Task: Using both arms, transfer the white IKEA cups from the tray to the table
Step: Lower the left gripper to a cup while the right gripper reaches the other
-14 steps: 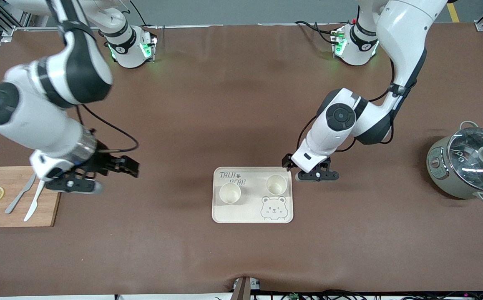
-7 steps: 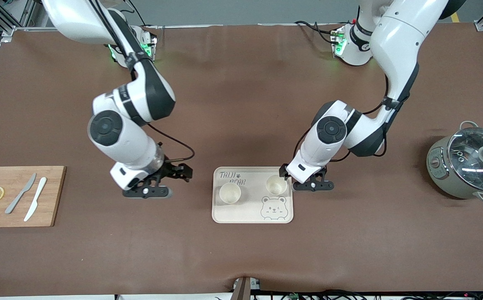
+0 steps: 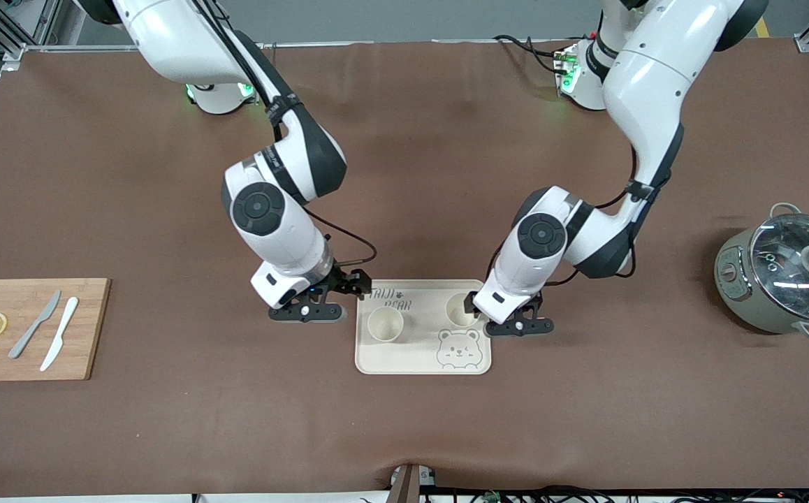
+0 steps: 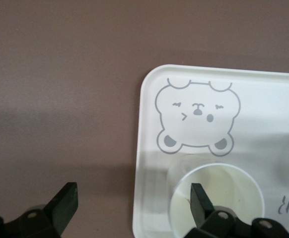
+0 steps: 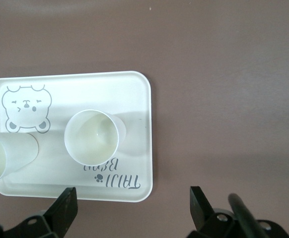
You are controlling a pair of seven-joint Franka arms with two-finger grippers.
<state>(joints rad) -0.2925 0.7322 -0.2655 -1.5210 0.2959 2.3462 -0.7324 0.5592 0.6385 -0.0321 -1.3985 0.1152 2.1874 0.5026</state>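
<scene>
**Inspector A:** Jaws first. Front view: both sets spread, nothing held. The left gripper (image 3: pixel 499 316) sits low at the tray's (image 3: pixel 421 365) edge toward the left arm's end, beside one cup (image 3: pixel 462 309). The right gripper (image 3: pixel 331 299) hangs at the tray corner toward the right arm's end, near the other cup (image 3: pixel 385 324). Both cups stand upright on the tray, apart from each other, and the tray lies on the brown surface (image 3: pixel 404 433).

**Inspector B:** Left wrist view?

**Inspector A:** One of its fingers (image 4: pixel 200 201) is over the cup's (image 4: pixel 216 198) open mouth, the other outside the tray rim (image 4: pixel 137 148). The wall lies between them, not yet pinched.

**Inspector B:** Right wrist view?

**Inspector A:** Jaws spread just outside the tray (image 5: pixel 134 94); its cup (image 5: pixel 92 136) is close but not between them.

**Inspector B:** Handling?

**Inspector A:** My judgement: light, rigid, smooth-walled cups, likely slippery and easily tipped. Pinch across the rim wall, one finger inside, or span the body below the rim, since the taper narrows downward.
</scene>
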